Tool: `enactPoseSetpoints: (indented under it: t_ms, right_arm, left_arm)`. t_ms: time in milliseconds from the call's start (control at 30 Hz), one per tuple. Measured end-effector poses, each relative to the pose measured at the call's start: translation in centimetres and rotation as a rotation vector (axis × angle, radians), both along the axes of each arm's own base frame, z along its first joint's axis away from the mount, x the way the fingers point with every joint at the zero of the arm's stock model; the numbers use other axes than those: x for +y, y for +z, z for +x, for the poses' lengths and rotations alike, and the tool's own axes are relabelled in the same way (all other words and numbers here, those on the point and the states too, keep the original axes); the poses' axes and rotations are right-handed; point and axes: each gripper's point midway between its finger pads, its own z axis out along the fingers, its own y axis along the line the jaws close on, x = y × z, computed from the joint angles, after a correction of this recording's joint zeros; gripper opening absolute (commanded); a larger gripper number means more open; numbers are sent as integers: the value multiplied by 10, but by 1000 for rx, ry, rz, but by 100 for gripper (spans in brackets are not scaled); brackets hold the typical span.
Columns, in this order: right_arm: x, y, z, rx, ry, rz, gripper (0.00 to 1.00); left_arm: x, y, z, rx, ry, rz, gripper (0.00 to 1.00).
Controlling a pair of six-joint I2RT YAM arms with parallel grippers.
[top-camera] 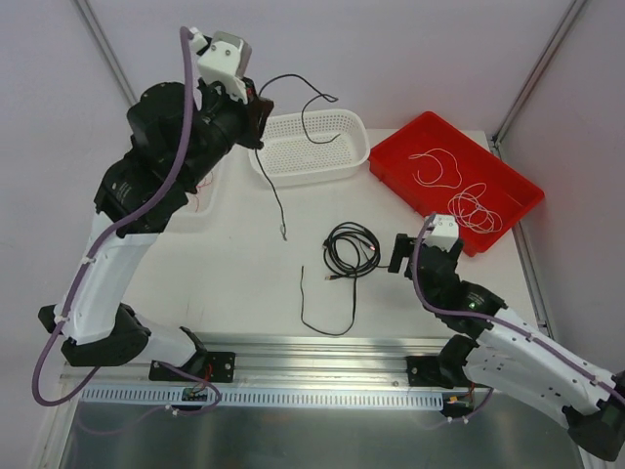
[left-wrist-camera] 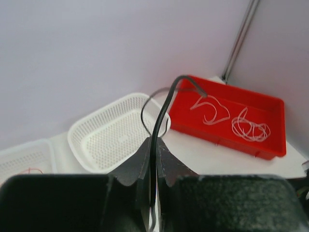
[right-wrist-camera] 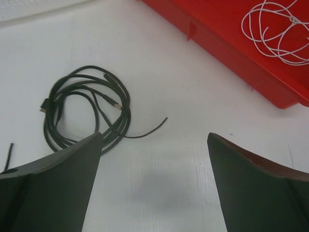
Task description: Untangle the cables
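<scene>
Left wrist: thin black cord (left-wrist-camera: 159,121), perforated white basket (left-wrist-camera: 96,140), perhaps plastic.

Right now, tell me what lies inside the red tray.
The red tray holds two white cables: a loose loop and a tangled coil. The right arm hides part of its near wall.

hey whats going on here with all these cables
Two robot arms are working on untangling cables. The left gripper is shut on a black cable, holding it up by the white basket. The right gripper is open above the table beside a coiled black cable, gripping nothing. White cables lie in the red tray.
</scene>
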Motion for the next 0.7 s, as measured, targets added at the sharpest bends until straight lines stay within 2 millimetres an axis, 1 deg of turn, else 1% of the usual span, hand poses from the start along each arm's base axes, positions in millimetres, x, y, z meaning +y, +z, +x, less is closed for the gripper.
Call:
enactPoseSetpoints:
  t_ms: [133, 200, 267, 333, 400, 467, 567, 700]
  right_arm:
    - [3, -22, 8, 44, -21, -62, 95]
    - [5, -29, 12, 56, -25, -75, 95]
    - [8, -32, 15, 61, -26, -76, 95]
    - [11, -34, 19, 63, -28, -70, 95]
    - [14, -37, 21, 69, -22, -66, 94]
    - [18, -39, 23, 75, -14, -64, 94]
    - [22, -42, 24, 82, 0, -59, 94]
    - [26, -44, 24, 89, 13, -51, 94]
  left_arm:
    - [16, 47, -7, -111, 15, -33, 2]
    - [26, 69, -10, -172, 28, -47, 2]
    - [36, 85, -10, -226, 54, -49, 2]
    - [44, 93, -6, -263, 80, -37, 2]
    - [46, 96, 2, -286, 102, -18, 2]
    - [45, 94, 16, -299, 123, 12, 0]
    - [42, 84, 43, -300, 154, 56, 0]
    - [43, 63, 88, -277, 191, 105, 0]
